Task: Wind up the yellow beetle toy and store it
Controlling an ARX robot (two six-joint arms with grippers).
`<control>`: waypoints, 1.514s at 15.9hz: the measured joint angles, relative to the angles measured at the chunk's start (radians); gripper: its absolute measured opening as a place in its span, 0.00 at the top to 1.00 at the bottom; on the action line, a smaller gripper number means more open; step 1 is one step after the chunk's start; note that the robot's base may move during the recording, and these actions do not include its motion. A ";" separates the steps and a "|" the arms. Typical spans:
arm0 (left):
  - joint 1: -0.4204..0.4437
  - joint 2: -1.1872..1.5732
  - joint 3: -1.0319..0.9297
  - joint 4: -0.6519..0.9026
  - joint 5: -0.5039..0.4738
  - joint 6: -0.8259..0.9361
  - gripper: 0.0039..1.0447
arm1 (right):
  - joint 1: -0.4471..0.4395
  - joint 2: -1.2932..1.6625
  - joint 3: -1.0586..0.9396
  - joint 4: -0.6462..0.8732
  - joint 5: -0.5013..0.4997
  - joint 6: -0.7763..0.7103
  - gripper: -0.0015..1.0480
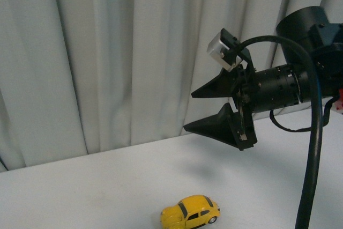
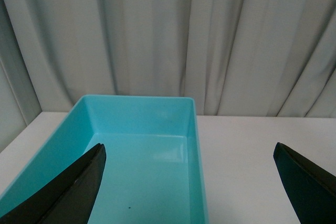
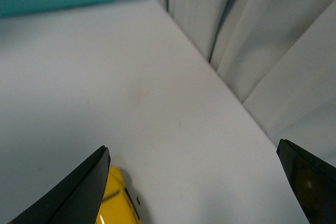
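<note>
Barely begun, it seemed: the yellow beetle toy (image 1: pixel 190 213) sat ungrasped on the bench (image 1: pixel 80 191), the teal bin (image 2: pixel 142 116) empty, right gripper (image 1: pixel 188 111) and left gripper (image 2: pixel 189 148) both gaping.

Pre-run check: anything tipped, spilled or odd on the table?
Nothing stands out. The yellow beetle toy sits upright on its wheels on the white table. The teal bin looks intact, and empty where visible. The right gripper and left gripper are open, holding nothing.

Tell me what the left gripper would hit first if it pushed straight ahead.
Most likely the teal bin: the open left gripper points into it, with nothing between. Whether its floor or far wall comes first is unclear.
</note>
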 joint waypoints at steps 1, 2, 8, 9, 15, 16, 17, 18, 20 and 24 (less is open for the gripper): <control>0.000 0.000 0.000 0.000 0.000 0.000 0.06 | 0.011 0.044 0.092 -0.215 0.027 -0.209 0.06; 0.000 0.000 0.000 0.000 0.000 0.000 0.06 | 0.019 0.085 0.156 -0.379 0.076 -0.361 0.06; 0.000 0.000 0.000 0.000 0.000 0.000 0.06 | 0.124 0.253 0.261 -0.782 0.452 -0.842 0.06; 0.000 0.000 0.000 0.000 0.000 0.000 0.06 | 0.130 0.266 0.268 -0.780 0.484 -0.847 0.06; 0.000 0.000 0.000 0.000 0.000 0.000 0.06 | 0.186 0.378 0.382 -0.756 0.537 -0.856 0.06; 0.000 0.000 0.000 0.000 0.000 0.000 0.06 | 0.190 0.386 0.392 -0.760 0.544 -0.857 0.06; 0.000 0.000 0.000 0.000 0.000 0.000 0.06 | 0.201 0.393 0.400 -0.762 0.555 -0.858 0.06; 0.000 0.000 0.000 0.000 0.000 0.000 0.06 | 0.209 0.396 0.400 -0.754 0.563 -0.858 0.06; 0.000 0.000 0.000 0.000 0.000 0.000 0.06 | 0.228 0.408 0.396 -0.721 0.568 -0.858 0.06; 0.000 0.000 0.000 0.000 0.000 0.000 0.06 | 0.248 0.422 0.361 -0.674 0.567 -0.858 0.15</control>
